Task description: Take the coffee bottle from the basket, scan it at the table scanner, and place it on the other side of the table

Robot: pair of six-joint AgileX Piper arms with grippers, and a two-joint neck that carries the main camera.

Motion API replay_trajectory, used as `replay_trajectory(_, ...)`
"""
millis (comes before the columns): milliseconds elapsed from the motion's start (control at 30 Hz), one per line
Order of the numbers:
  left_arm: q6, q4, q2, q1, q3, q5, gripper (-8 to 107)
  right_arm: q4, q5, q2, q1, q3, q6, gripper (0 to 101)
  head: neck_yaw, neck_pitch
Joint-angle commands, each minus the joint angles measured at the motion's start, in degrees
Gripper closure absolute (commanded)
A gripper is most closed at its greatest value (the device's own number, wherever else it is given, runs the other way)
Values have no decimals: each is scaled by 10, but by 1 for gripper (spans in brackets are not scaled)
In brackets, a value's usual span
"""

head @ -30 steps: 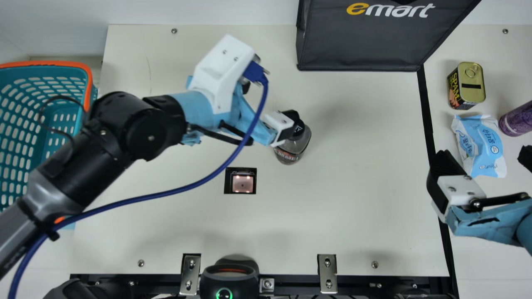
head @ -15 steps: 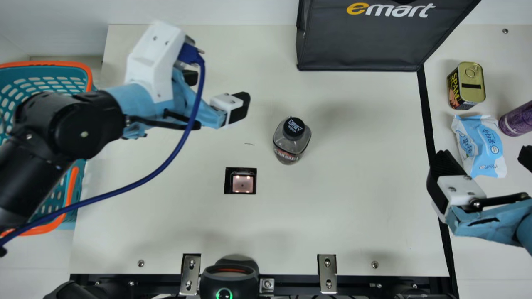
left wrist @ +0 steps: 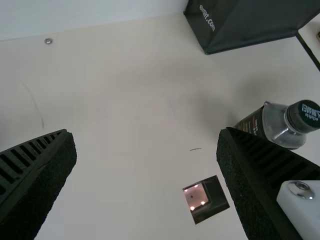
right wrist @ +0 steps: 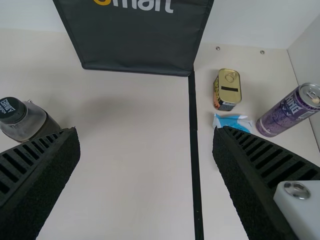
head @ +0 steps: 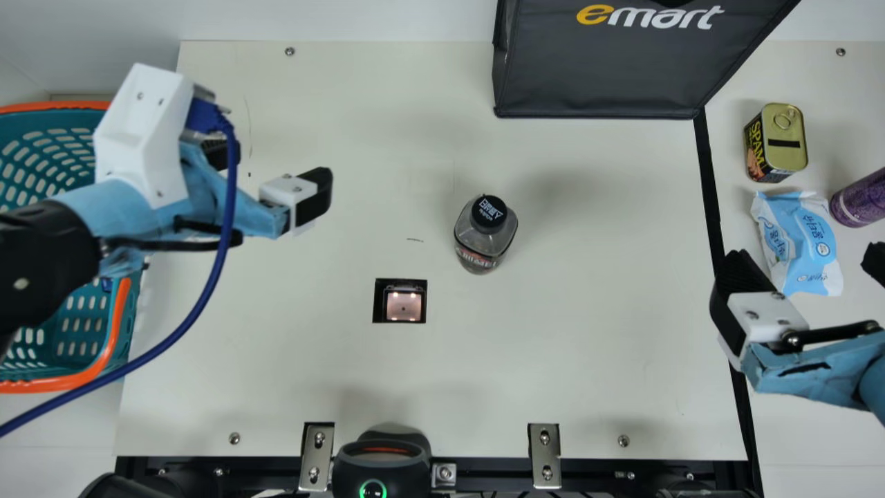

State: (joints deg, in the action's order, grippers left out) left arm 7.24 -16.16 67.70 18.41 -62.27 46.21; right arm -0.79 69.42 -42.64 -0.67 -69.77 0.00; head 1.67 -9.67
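Your left gripper [head: 280,164] had drawn farther left from the scanner [head: 404,306], its fingers spread; your right gripper [head: 805,259], well right of the scanner, was spread too. Your coffee bottle [head: 484,238] stood just beyond and right of the scanner, its cap printed white. Lettering marked the black bag [head: 594,76] farther beyond; left of the scanner, your arm [head: 41,263] partly hid the basket [head: 41,384].

It's teal for the basket [head: 126,342], orange on its rim [head: 55,106]! The coffee bottle [head: 486,242] wears a black cap [head: 489,211], the tin [head: 792,142] shows gold, the can [head: 861,199] purple, the packet [head: 802,242] pale blue and white, the cable [head: 198,304] blue.
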Motion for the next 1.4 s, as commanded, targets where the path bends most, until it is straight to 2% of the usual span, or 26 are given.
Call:
replay_trajectory(0, 2, 2, -17, -11, 6, 9, 9, 0, 0, 0, 0, 0, 0, 6, -1, 17)
replay_trajectory(467, -6, 51, -107, -75, 29, 55, 9, 0, 0, 0, 0, 0, 0, 6, -1, 17)
replay_trajectory(833, -9, 61, -113, -82, 31, 57, 9, 0, 0, 0, 0, 0, 0, 6, -1, 17)
replay_trajectory(1100, -9, 61, -113, -82, 31, 59, 9, 18, 5, -14, -47, 8, -21, 6, -1, 17)
replay_trajectory(1367, -9, 61, -113, -82, 31, 59, 9, 64, 5, -34, -94, 27, -56, 6, -1, 17)
